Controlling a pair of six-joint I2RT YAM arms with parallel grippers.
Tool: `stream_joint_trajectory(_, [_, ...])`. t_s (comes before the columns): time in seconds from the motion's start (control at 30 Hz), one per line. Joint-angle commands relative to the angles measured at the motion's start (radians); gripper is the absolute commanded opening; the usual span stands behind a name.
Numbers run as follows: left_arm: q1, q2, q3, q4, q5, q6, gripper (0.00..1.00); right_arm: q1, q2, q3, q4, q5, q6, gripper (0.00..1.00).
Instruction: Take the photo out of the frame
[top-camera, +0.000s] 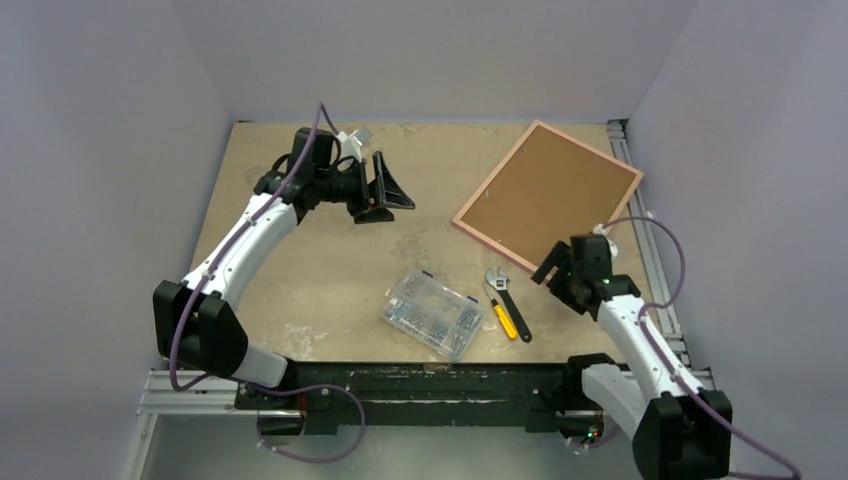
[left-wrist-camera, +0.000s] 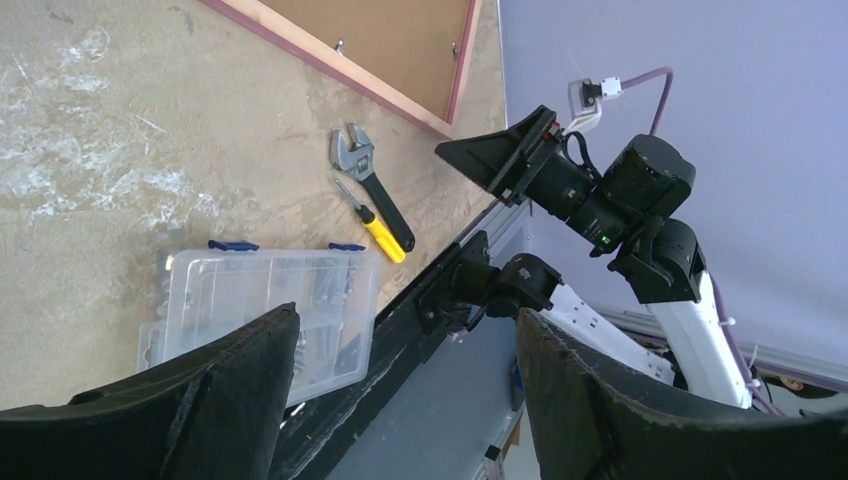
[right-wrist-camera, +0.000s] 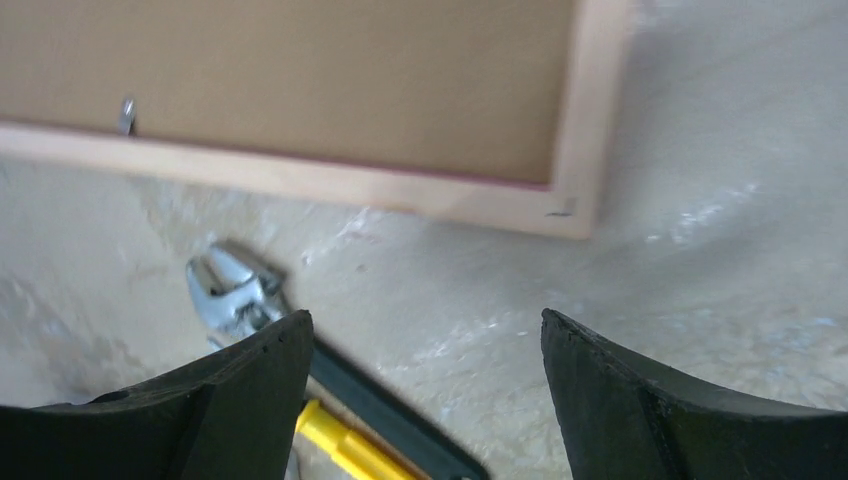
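Right fingers (right-wrist-camera: 230, 400) apart beside face-down pink frame (right-wrist-camera: 300, 176)

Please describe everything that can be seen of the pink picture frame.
The frame is a large thin rectangle with a pink rim around a brown fibreboard back. It lies flat, back upward, on the table at the far right, turned at an angle. A small metal tab sits at the inner edge of the rim. Its front faces down and cannot be seen. The open right tool hangs near one corner without touching it.
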Motion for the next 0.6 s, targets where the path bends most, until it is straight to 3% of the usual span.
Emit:
stream_joint_trajectory(0.0, [0.003,-0.017,-0.016,0.057,0.034,-0.009,0.77,0.208,0.122,0.119,-0.013,0.018,-0.114,0.8])
stream_joint_trajectory(0.23, [-0.005,0.014,-0.02,0.066,0.045,-0.005,0.77,0.484,0.199,0.112,0.009,0.075,-0.039,0.69])
stream_joint_trajectory(0.4, [-0.009,0.023,-0.022,0.073,0.048,-0.006,0.77,0.569,0.154,0.116,-0.091,0.1,-0.024,0.6])
stream_joint_trajectory(0.57, [-0.01,0.037,-0.024,0.082,0.067,-0.014,0.77,0.591,0.148,0.075,-0.084,0.003,-0.035,0.51])
